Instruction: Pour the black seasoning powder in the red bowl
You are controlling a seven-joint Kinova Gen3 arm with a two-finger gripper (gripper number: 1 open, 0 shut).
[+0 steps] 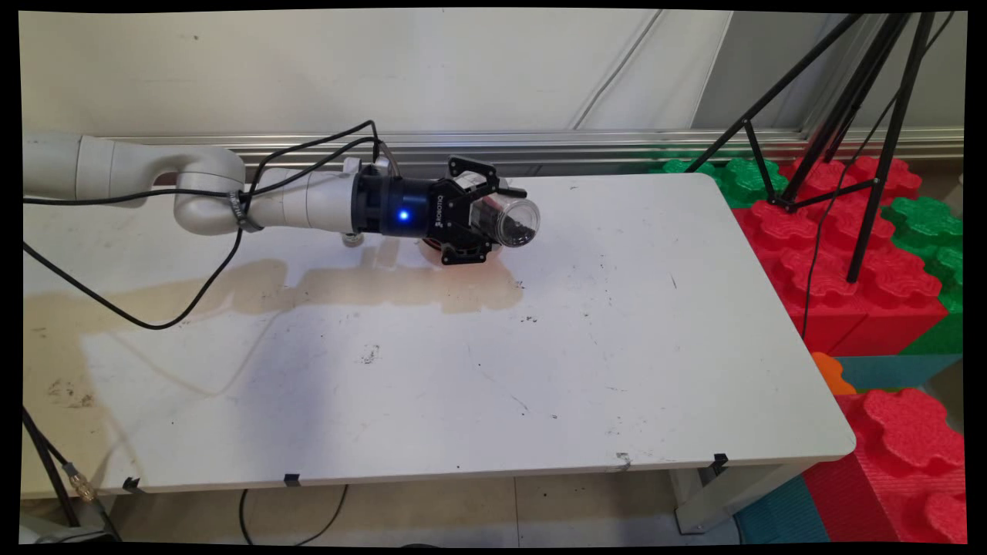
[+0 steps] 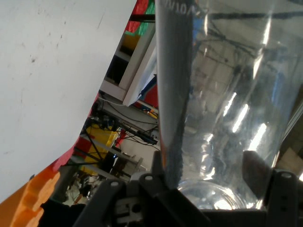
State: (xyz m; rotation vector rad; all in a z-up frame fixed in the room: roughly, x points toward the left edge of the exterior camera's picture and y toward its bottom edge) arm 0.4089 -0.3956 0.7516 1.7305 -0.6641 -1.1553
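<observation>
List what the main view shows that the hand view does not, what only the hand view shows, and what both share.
Only the main view: the white arm reaching in from the left with black cables, the tripod, the arm's brownish shadow on the table, and dark contents in the clear cup's tipped end.
Only the hand view: one finger pressed along the cup wall, and cluttered shelving beyond the table edge.
Both: the end effector shut on the clear cup held sideways, the white table, and the red foam blocks.

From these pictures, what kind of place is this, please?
Probably a robotics lab or test room: a worn white table, a black tripod and red and green foam blocks beside it. The gripper holds a clear plastic cup sideways above the table.
</observation>
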